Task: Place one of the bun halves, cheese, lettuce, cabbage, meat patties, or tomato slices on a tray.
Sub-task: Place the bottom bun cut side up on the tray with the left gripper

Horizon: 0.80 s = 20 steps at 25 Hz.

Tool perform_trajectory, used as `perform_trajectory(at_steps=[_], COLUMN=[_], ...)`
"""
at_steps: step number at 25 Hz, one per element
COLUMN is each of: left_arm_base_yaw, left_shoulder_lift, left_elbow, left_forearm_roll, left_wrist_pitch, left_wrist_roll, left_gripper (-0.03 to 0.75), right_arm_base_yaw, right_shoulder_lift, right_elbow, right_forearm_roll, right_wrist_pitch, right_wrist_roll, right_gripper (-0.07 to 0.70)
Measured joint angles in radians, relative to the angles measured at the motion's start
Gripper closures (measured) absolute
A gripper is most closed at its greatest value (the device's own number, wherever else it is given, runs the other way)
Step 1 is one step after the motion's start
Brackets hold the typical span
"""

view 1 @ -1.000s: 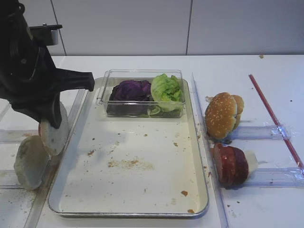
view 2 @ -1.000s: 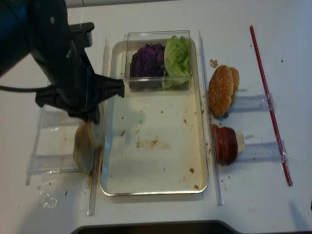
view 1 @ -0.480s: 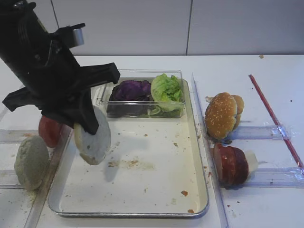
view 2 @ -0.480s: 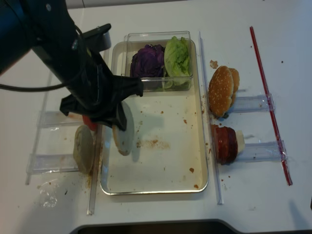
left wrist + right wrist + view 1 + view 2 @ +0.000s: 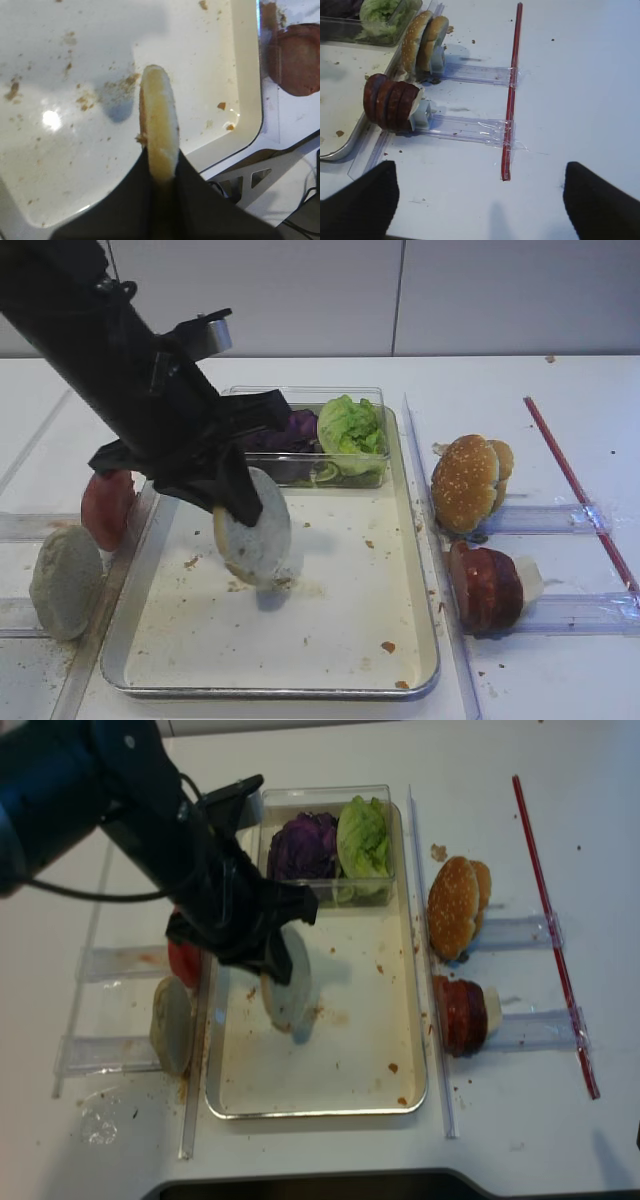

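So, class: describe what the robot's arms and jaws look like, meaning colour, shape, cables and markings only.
The left arm is matt black throughout, thick and rounded, with a small silver-grey cylinder near the wrist. A thin black cable loops beside it. The left gripper has flat black jaws narrowing towards the tips. Of the right gripper, only two blurred, rounded black jaws show. No markings are visible.
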State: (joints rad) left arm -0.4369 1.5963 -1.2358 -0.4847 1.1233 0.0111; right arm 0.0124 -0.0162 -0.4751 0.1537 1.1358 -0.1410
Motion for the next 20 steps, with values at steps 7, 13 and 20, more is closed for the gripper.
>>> perform_trajectory(at_steps=[7,13,20], left_arm_base_yaw=[0.000,0.000,0.004], left_shoulder_lift=[0.113,0.185,0.216], left_elbow=[0.000,0.000,-0.004], left_forearm_roll=[-0.140,-0.157,-0.183], left_wrist_pitch=[-0.029,-0.034,-0.031], left_wrist_roll=[0.196,0.243,0.252], left_gripper=[0.680,0.680,0.680], right_arm_base_yaw=[0.000,0.000,0.000], right_shoulder_lift=[0.000,0.000,0.000], right_elbow=[0.000,0.000,0.000], right_forearm_roll=[0.000,0.000,0.000], right_wrist_pitch=[0.000,0.000,0.000], right_wrist_roll=[0.000,0.000,0.000], right_gripper=[-0.060,-0.060,-0.060])
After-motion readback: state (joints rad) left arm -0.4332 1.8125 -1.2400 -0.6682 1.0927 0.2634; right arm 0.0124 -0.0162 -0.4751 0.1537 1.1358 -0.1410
